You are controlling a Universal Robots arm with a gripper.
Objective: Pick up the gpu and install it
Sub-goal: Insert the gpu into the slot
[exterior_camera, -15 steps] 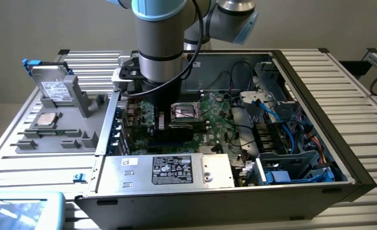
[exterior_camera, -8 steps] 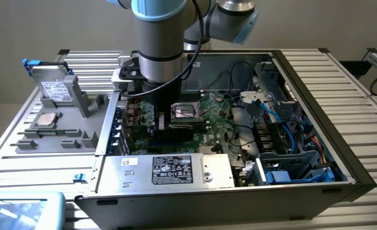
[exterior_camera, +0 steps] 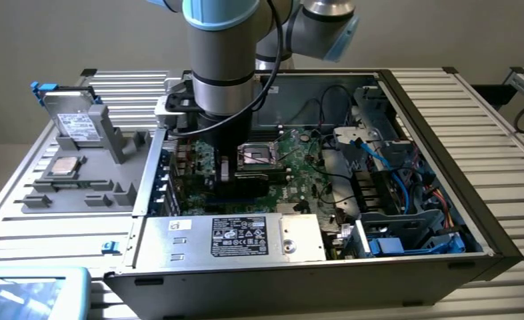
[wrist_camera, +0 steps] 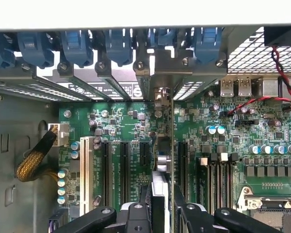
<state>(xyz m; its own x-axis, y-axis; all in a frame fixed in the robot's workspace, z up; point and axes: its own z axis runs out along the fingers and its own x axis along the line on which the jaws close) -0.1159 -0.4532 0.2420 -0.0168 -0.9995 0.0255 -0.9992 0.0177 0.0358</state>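
Starting at the exterior view's left, a grey fixture tray [exterior_camera: 75, 180] sits outside the case with a silvery hard drive [exterior_camera: 77, 123] standing upright in it and a small square chip [exterior_camera: 65, 167] lying flat nearby. Moving right, my arm [exterior_camera: 225, 60] drops straight down into the open computer case [exterior_camera: 440, 200], over the green motherboard [exterior_camera: 280, 173]. My gripper [wrist_camera: 157, 206] is low above the expansion slots, its jaws partly apart and clamped on the gpu [wrist_camera: 160, 174], which I hold edge-on and upright between my black fingers [wrist_camera: 136, 213]. The card's far end reaches toward the metal slot brackets [wrist_camera: 150, 80] at the case wall, beneath the row of blue retention clips [wrist_camera: 77, 46]. Whether its lower edge already sits in the slot I cannot tell. Further right lie the CPU socket [exterior_camera: 257, 155], then blue cables [exterior_camera: 382, 153] and drive bays.
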